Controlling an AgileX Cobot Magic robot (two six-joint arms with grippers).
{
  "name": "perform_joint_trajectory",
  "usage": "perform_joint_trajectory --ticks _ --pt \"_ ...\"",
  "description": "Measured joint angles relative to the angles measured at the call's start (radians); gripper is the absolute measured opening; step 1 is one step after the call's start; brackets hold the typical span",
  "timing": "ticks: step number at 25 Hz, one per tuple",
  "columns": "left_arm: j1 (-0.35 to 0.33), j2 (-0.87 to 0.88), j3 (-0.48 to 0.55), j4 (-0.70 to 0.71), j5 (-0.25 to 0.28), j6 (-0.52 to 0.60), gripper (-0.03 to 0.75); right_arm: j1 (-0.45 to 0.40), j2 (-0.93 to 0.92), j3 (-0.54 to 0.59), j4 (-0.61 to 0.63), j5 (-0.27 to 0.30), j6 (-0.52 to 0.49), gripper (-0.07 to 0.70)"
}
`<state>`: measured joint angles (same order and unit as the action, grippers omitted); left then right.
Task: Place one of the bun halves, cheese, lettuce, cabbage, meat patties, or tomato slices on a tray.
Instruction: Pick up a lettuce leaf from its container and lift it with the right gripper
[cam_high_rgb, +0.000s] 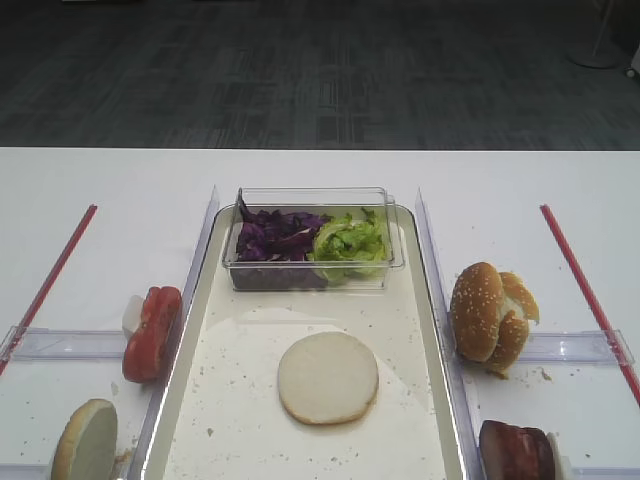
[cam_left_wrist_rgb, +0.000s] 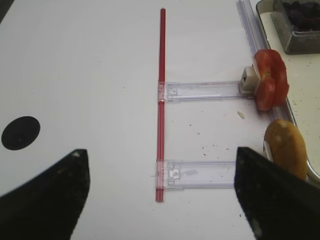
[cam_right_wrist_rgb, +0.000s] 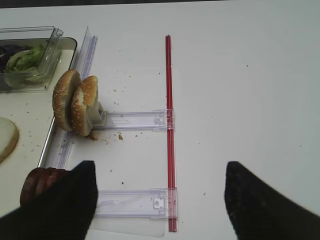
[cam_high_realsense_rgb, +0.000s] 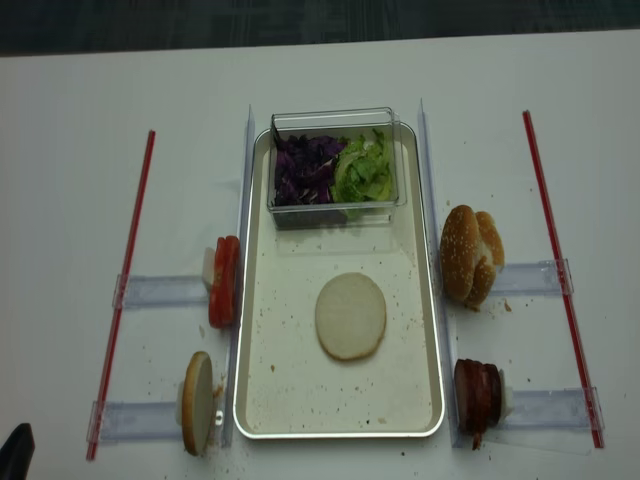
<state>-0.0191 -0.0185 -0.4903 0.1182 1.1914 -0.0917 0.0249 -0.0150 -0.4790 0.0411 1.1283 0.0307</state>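
A round, pale bun half (cam_high_realsense_rgb: 350, 316) lies flat on the crumb-speckled tray (cam_high_realsense_rgb: 300, 400).

Two high cameras are looking down on the tray (cam_high_realsense_rgb: 340, 420), one slanting from the front, one steeper. Each wrist camera is looking closely along the table (cam_right_wrist_rgb: 240, 75) beside it, sharing the tray's edge.

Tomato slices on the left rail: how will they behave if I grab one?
The tomato slices look glossy, so probably slippery. They stand on edge, packed together against a white stop, so pulling one may drag or topple its neighbours. Thin and soft-looking: squeeze gently or they may tear.
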Motion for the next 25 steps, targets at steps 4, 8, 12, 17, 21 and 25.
perform_joint_trajectory --ticks 4,8,12,17,21,25 --pt "0.000 0.000 0.000 0.000 0.000 0.000 0.545 0.000 0.000 0.000 0.000 0.000 0.000 0.552" --pt "0.000 0.000 0.000 0.000 0.000 0.000 0.545 0.000 0.000 0.000 0.000 0.000 0.000 0.552" --pt "0.000 0.000 0.000 0.000 0.000 0.000 0.545 0.000 0.000 0.000 0.000 0.000 0.000 0.552" --pt "0.000 0.000 0.000 0.000 0.000 0.000 0.545 0.000 0.000 0.000 0.000 0.000 0.000 0.552" --pt "0.000 0.000 0.000 0.000 0.000 0.000 0.545 0.000 0.000 0.000 0.000 0.000 0.000 0.552" --pt "0.000 0.000 0.000 0.000 -0.001 0.000 0.545 0.000 0.000 0.000 0.000 0.000 0.006 0.561"
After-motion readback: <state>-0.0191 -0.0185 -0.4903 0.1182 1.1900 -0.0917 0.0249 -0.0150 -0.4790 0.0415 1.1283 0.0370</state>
